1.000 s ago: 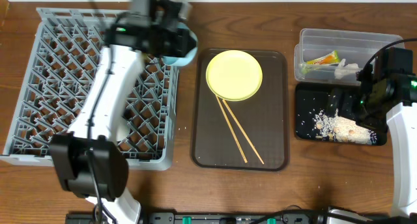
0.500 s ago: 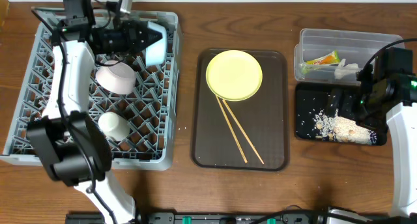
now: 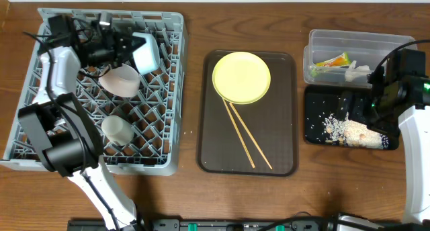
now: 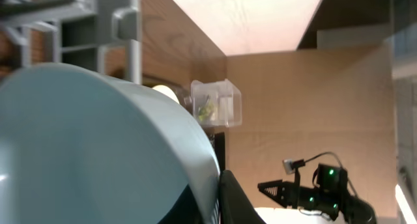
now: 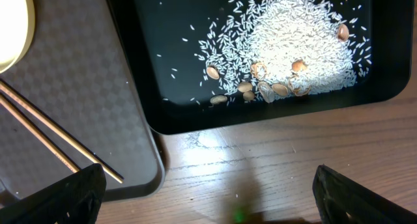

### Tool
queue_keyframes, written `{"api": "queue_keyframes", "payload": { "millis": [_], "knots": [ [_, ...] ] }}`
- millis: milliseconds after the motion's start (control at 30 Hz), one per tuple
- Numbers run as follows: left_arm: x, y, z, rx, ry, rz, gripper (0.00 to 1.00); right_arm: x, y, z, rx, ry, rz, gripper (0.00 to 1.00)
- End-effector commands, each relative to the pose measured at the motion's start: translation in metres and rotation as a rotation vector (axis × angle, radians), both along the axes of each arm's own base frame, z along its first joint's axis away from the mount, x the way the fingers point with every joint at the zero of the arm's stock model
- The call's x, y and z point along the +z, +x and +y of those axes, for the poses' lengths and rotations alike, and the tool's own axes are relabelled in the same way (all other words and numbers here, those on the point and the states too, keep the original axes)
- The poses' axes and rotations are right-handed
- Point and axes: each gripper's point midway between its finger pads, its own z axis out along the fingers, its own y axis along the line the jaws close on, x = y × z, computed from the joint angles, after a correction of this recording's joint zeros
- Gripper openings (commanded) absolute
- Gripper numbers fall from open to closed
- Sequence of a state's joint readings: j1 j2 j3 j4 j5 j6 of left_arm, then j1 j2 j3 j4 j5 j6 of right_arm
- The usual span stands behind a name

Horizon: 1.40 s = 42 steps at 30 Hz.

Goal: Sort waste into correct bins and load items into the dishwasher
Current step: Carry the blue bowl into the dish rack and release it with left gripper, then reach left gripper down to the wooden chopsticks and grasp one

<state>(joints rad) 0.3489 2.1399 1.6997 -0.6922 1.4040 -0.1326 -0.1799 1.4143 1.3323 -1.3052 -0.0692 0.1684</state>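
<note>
My left gripper (image 3: 126, 48) is shut on the rim of the light blue bowl (image 3: 145, 53), held on its side over the back of the grey dishwasher rack (image 3: 40, 123). The bowl (image 4: 98, 146) fills the left wrist view, its rim pinched by a black finger (image 4: 238, 204). In the rack, a pale pink bowl (image 3: 121, 80) lies just below it and a white cup (image 3: 115, 129) stands further forward. The yellow plate (image 3: 241, 77) and chopsticks (image 3: 245, 133) rest on the brown tray (image 3: 282, 144). My right gripper (image 5: 208, 201) hangs open over the table beside the black tray (image 5: 260, 116) of rice (image 5: 293, 45).
The clear tub (image 3: 359, 46) at the back right holds a green-and-orange wrapper (image 3: 329, 62) and crumpled white paper (image 3: 356, 71). The black tray (image 3: 316, 123) sits just in front of it. The right arm (image 3: 410, 117) stands at the table's right edge.
The left arm has carried the blue bowl leftward from the rack's back right corner to over the rack's back, near the pink bowl. The right arm has not moved.
</note>
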Motion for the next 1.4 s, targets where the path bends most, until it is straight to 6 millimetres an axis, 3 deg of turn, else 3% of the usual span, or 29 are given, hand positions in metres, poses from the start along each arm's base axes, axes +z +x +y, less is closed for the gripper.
{"api": "queue_keyframes", "payload": {
  "millis": [0, 33, 100, 133, 200, 367, 600, 700, 867, 1167, 1367],
  "knots": [
    [-0.035, 0.004, 0.031, 0.083, 0.069, 0.084, 0.17, 0.008, 0.001, -0.009, -0.037, -0.015, -0.022, 0.99],
    [-0.037, 0.004, 0.036, 0.097, 0.080, 0.089, 0.27, 0.008, 0.001, -0.009, -0.037, -0.015, -0.022, 0.99],
    [-0.041, 0.004, 0.048, 0.125, 0.099, 0.099, 0.34, 0.008, 0.001, -0.009, -0.037, -0.015, -0.022, 0.99],
    [-0.041, 0.004, 0.052, 0.134, 0.102, 0.101, 0.46, 0.008, 0.001, -0.009, -0.037, -0.015, -0.022, 0.99],
    [-0.041, 0.003, 0.059, 0.149, 0.100, 0.103, 0.58, 0.008, 0.001, -0.009, -0.037, -0.015, -0.022, 0.99],
    [-0.031, 0.000, 0.070, 0.175, 0.087, 0.099, 0.77, 0.008, 0.001, -0.009, -0.037, -0.015, -0.022, 0.99],
    [0.031, -0.008, 0.062, 0.184, 0.178, -0.038, 0.80, 0.008, 0.001, -0.009, -0.037, -0.015, -0.022, 0.99],
    [0.045, -0.019, 0.058, 0.224, 0.312, -0.008, 0.82, 0.008, 0.001, -0.009, -0.037, -0.015, -0.022, 0.99],
    [0.041, -0.061, 0.042, 0.270, 0.629, 0.183, 0.83, 0.008, 0.001, -0.009, -0.037, -0.015, -0.022, 0.99],
    [0.036, -0.133, -0.014, 0.289, 1.037, 0.449, 0.83, 0.008, 0.000, -0.009, -0.037, -0.014, -0.019, 0.99],
    [0.027, -0.161, -0.076, 0.204, 1.090, 0.491, 0.84, 0.008, -0.001, -0.009, -0.033, -0.015, -0.015, 0.99]
  ]
}}
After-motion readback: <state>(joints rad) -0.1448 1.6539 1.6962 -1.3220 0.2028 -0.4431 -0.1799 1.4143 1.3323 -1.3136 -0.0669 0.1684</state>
